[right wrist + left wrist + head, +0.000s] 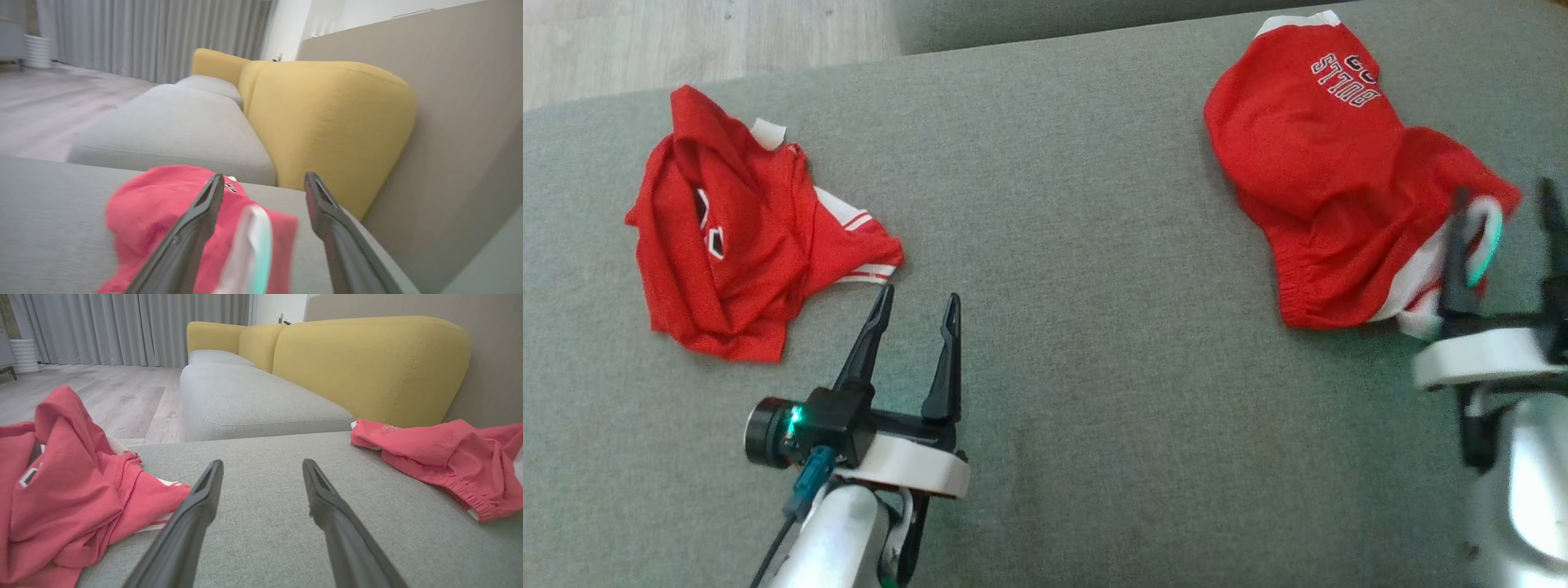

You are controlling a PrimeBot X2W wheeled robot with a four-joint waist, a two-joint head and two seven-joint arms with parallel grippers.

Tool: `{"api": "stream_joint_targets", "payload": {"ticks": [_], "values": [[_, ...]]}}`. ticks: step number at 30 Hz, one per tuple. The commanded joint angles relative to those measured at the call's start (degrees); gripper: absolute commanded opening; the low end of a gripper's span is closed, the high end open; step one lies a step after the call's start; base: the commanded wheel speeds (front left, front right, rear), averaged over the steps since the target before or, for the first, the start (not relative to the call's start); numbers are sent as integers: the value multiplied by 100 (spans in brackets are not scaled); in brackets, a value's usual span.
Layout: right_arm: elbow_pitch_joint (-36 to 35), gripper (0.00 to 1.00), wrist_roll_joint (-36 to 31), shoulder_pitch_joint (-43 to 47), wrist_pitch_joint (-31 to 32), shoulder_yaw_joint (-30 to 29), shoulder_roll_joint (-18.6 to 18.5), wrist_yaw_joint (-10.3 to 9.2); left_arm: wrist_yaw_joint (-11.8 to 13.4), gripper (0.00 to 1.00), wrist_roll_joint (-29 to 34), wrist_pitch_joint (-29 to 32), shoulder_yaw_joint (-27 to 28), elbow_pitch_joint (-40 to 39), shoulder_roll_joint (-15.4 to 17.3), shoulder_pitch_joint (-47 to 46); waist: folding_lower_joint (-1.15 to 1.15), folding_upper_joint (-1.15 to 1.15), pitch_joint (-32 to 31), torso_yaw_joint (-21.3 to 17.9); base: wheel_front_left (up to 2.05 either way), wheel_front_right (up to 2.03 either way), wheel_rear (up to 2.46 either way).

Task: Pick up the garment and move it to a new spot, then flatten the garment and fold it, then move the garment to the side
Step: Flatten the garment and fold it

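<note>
Two red garments lie on the grey cushion (1094, 269). A crumpled red jersey (743, 245) (61, 490) with white trim sits at the left. Red shorts (1307, 163) (441, 453) (155, 208) with white lettering lie at the upper right. My left gripper (917, 306) (262, 463) is open over bare cushion, just right of the jersey's hem. My right gripper (1505, 196) (263, 179) is open and blurred at the shorts' near right corner, where a white trim fold (253, 245) lies between its fingers, just inside the left one.
A second grey seat (245, 400) with a yellow backrest (367, 367) extends beyond the cushion. Wooden floor (686, 41) lies past the far left edge. A beige wall panel (449, 122) runs along the right side, behind the shorts.
</note>
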Motion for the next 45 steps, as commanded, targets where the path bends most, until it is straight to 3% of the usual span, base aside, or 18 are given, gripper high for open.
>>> {"api": "stream_joint_targets", "payload": {"ticks": [1, 6, 12, 20, 25, 31, 38, 44, 45], "values": [[-286, 100, 288, 12, -69, 459, -32, -4, 25, 100, -16, -55, 159, -153, -1, -223, 0, 0, -13, -11, 0, 0, 0], [-579, 100, 825, 362, -75, 1379, -32, -4, 20, 100, -4, -55, 178, -117, -1, -228, 0, 0, -97, -31, 0, 0, 0], [-588, 100, 982, 614, -76, 1849, -32, -4, -10, 100, 51, -55, 195, -98, -1, -187, 0, 0, -179, -13, 0, 0, 0], [-383, 100, 904, 561, -77, 1919, -32, -4, -26, 100, 91, -55, 185, -117, -1, -225, 0, 0, -78, 128, 0, 0, 0], [450, 100, 781, 373, 25, 1956, -32, -4, -5, 100, 51, -55, 125, -127, -2, -255, 0, 0, 50, 238, 0, 0, 0], [1226, 100, 669, 33, 300, 1654, -32, -4, 18, 100, 11, -55, 46, -121, -2, -309, 0, 0, 153, 338, 0, 0, 0], [1648, 100, 576, -138, 270, 1119, -32, -4, 36, 100, -3, -55, 29, -107, -2, -333, 0, 0, 182, 377, 0, 0, 0], [2121, 100, 808, -284, 378, 1111, -32, -4, 47, 100, 5, -55, 23, -82, -2, -352, 0, 0, 198, 345, 0, 0, 0], [2207, 62, 870, -322, 398, 1129, -32, -4, 47, 100, 7, -55, 21, -82, -2, -357, 0, 0, 202, 338, 0, 0, 0]]}}
